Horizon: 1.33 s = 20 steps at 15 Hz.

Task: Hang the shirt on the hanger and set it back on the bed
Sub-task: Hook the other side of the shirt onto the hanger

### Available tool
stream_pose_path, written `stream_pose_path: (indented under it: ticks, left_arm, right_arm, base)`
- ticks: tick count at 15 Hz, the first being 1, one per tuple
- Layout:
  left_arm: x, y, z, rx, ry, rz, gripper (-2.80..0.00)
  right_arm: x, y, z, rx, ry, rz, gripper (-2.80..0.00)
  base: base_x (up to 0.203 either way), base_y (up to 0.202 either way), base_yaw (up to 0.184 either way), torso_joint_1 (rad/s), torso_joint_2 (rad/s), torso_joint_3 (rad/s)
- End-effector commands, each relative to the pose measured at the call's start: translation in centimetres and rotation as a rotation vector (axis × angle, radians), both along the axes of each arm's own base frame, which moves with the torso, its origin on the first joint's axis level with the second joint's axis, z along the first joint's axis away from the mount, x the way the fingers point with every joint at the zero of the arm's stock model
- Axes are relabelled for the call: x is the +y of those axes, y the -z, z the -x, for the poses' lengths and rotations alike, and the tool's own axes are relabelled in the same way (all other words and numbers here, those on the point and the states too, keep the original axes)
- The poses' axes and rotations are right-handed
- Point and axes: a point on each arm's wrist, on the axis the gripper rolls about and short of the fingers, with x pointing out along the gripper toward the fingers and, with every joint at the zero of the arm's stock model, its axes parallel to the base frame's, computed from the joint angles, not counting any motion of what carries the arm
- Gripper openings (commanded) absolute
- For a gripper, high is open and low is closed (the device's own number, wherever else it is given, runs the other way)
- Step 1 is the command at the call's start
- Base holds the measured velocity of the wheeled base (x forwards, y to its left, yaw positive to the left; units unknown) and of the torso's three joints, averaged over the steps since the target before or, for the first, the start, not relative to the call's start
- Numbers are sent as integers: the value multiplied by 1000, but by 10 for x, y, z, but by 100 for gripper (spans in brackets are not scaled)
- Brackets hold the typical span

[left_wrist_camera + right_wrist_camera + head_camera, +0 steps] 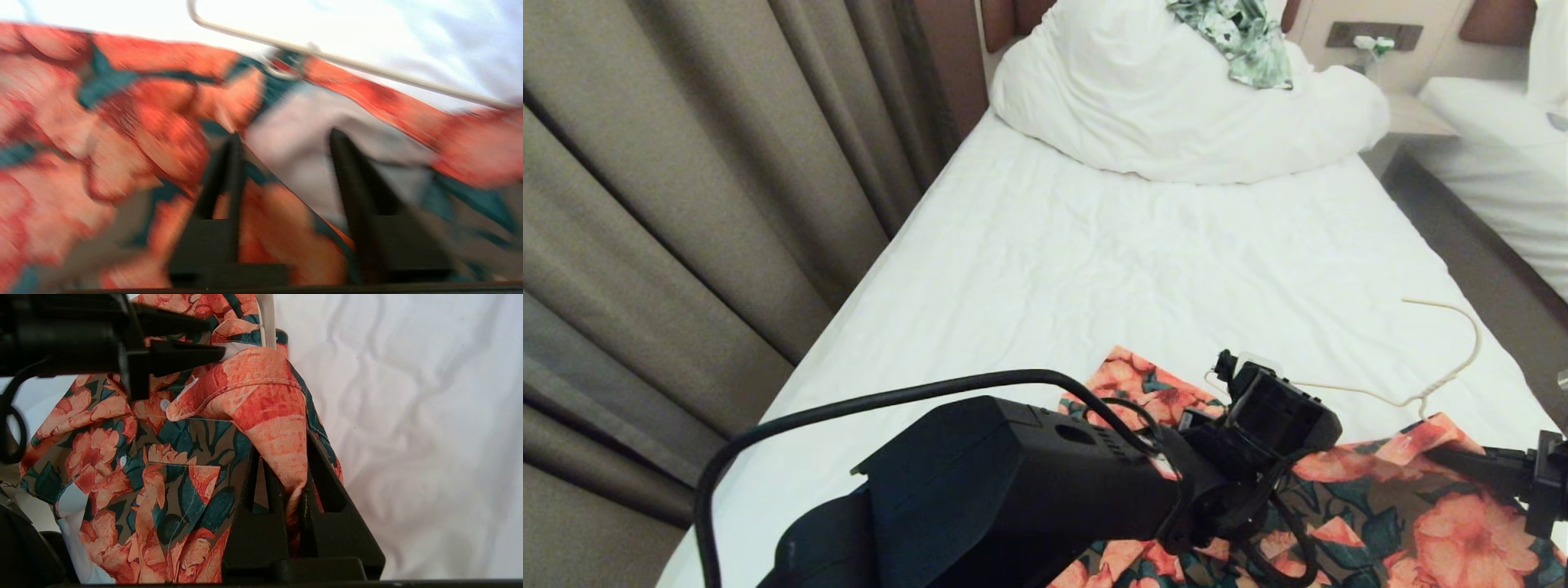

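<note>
the shirt (1380,506) lies at the near end of the bed (1045,269), with the hanger (1437,371) partly tucked in at its collar, hook out on the sheet. the right gripper (292,477) pinches a raised fold of the shirt's collar between closed jaws. the left gripper (286,141) hangs just over the fabric, jaws parted, holding nothing. a green leafy garment (1241,37) sits on the duvet (1160,114).

The shirt (1380,514) lies on the bed's (1045,269) near end, the hanger (1437,359) just beyond its collar
</note>
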Motion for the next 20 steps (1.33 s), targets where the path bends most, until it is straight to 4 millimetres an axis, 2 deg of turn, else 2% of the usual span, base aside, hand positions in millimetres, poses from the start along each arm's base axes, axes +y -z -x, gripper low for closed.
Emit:
stream_pose_path:
  ticks: [1,6,13,14,20]
  left_arm:
    - [2,3,-8,-6,-15,-9,0]
    - [8,5,-18,-13,-29,-31,0]
    - [13,22,-32,-9,-58,-34,0]
    - [13,22,-32,-9,-58,-34,-280]
    - [12,18,-32,-14,-57,-23,-280]
  right_arm:
    - [0,0,-2,-7,-8,0,-280]
    - [0,-2,-2,-12,-9,2,-280]
    - [-1,-4,-3,-23,-10,8,-280]
    - [0,-4,-3,-23,-11,8,-280]
    - [-1,-7,-4,-35,-12,12,-280]
  base:
    - [0,0,0,0,0,0]
    - [0,0,0,0,0,0]
    - [0,0,0,0,0,0]
    - [0,0,0,0,0,0]
    - [0,0,0,0,0,0]
